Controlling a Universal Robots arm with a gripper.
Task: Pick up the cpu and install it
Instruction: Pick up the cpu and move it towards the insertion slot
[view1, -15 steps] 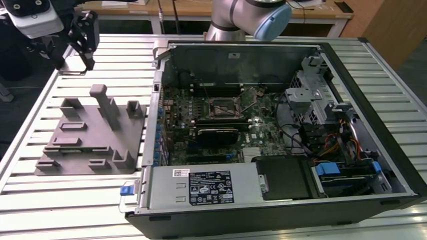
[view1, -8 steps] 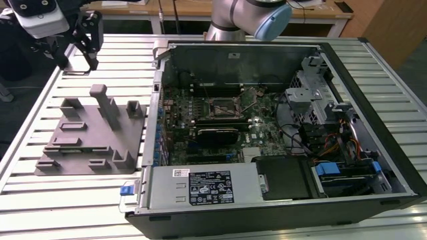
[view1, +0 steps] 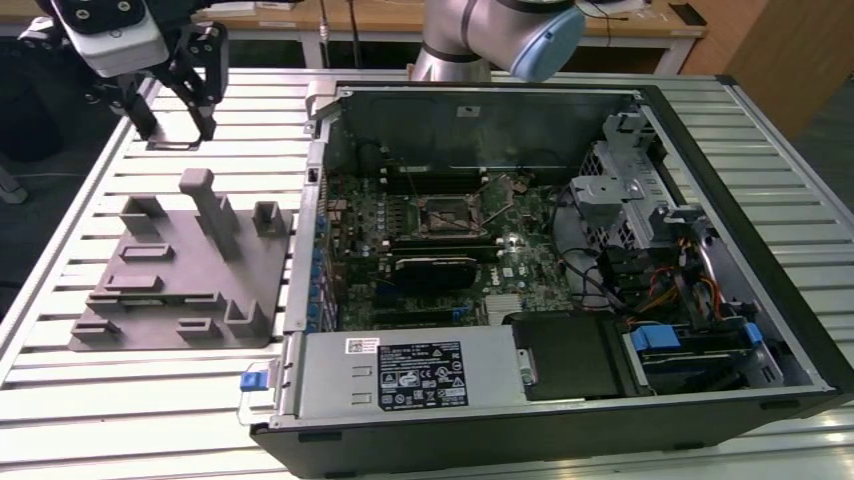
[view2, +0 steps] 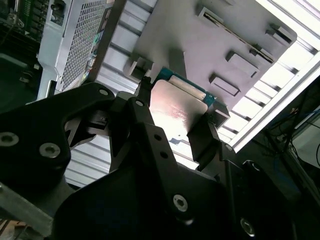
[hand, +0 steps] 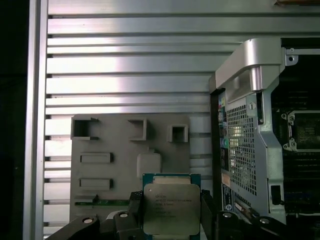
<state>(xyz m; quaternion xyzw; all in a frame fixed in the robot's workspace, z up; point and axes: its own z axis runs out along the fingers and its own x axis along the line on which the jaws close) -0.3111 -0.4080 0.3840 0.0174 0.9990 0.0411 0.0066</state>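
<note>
- At the exterior view's upper left, the gripper (view1: 174, 134) hangs over the slatted metal table (view1: 120, 400), with its two black fingers (view1: 203, 110) pointing down.
- Gripper state: clenched on the cpu (view1: 174, 144), which shows as a thin flat piece between the fingertips.
- Grey fixture (view1: 187, 270): lies flat on the table, nearer the camera than the gripper and apart from the cpu.
- Computer case (view1: 747, 250): lies open on the table, just beside the fixture on the exterior view's right.
- Motherboard (view1: 441, 290): sits on the case floor. Its square silver-framed socket (view1: 447, 210) is near the middle, well apart from the cpu.
- Power supply (view1: 400, 375): fills the near edge of the case.
- Second wrist view: the cpu (view2: 175, 105) appears as a pale, shiny square with a green rim. The fingers (view2: 212, 122) pinch it on two opposite edges.
- Second wrist view: the fixture (view2: 210, 45) lies beyond the cpu without touching it. The perforated wall of the computer case (view2: 75, 35) stands beside the fixture.
- First wrist view: the cpu (hand: 171, 207) shows a flat silver top with a green border, held from both sides by the fingers (hand: 135, 202).
- First wrist view: the fixture (hand: 110, 145) lies behind the cpu on the table (hand: 125, 65), with its recesses visible.
- First wrist view: the computer case (hand: 250, 125) adjoins the fixture, and the socket (hand: 305, 132) is visible inside it.
</note>
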